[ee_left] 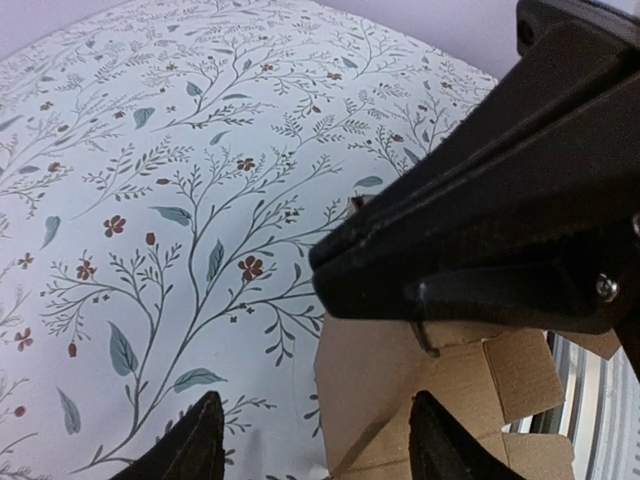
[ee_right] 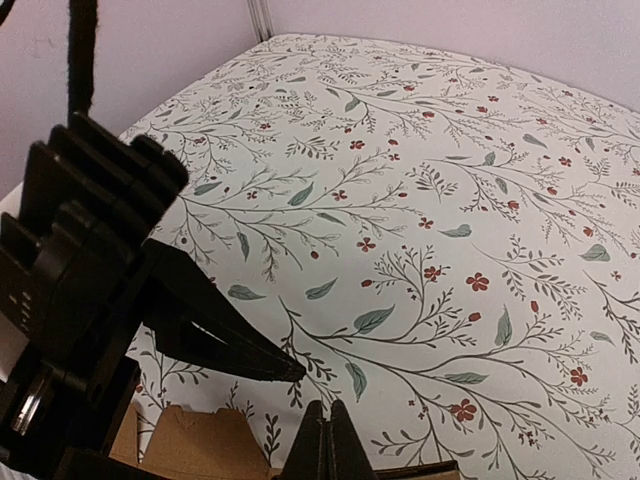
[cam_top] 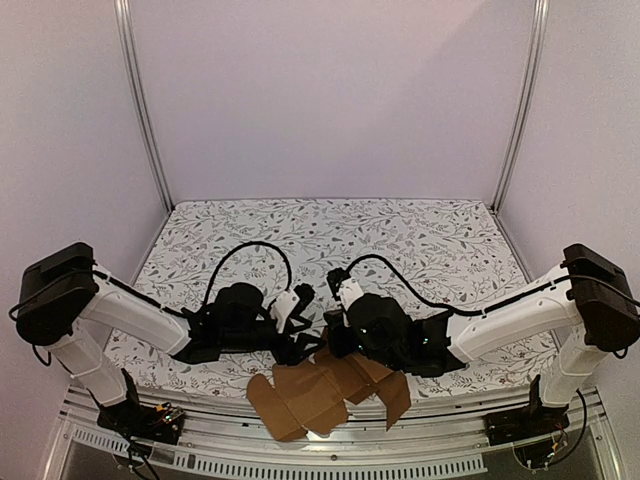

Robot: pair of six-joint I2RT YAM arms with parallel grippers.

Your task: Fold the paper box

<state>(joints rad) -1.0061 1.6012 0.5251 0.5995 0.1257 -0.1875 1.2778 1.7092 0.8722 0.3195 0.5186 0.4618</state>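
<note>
The left gripper's (ee_left: pixel 322 448) two fingers (ee_left: pixel 195 445) are standing apart with a clear gap between them. In the left wrist view the left edge of the paper box (cam_top: pixel 315 395) is lying in that gap; I cannot tell whether either finger is touching it. The right gripper's (ee_right: pixel 325 440) fingers are pressing tightly together with no gap showing. Whether any cardboard is pinched between them cannot be told.

The two grippers are meeting nose to nose just over the far edge of the cardboard, with the right one looming large and dark across the left wrist view.

The paper box is lying as a flat, unfolded brown sheet with irregular flaps at the near edge of the table (cam_top: pixel 330 230). Its long axis is running left to right along that edge, and its flaps are pointing out toward the near side. The lowest ones appear to be lapping over the front rail (cam_top: pixel 440 445).

The left arm (cam_top: pixel 140 315) and right arm (cam_top: pixel 510 320) are reaching inward from their outer corners, low over the floral table surface.
</note>
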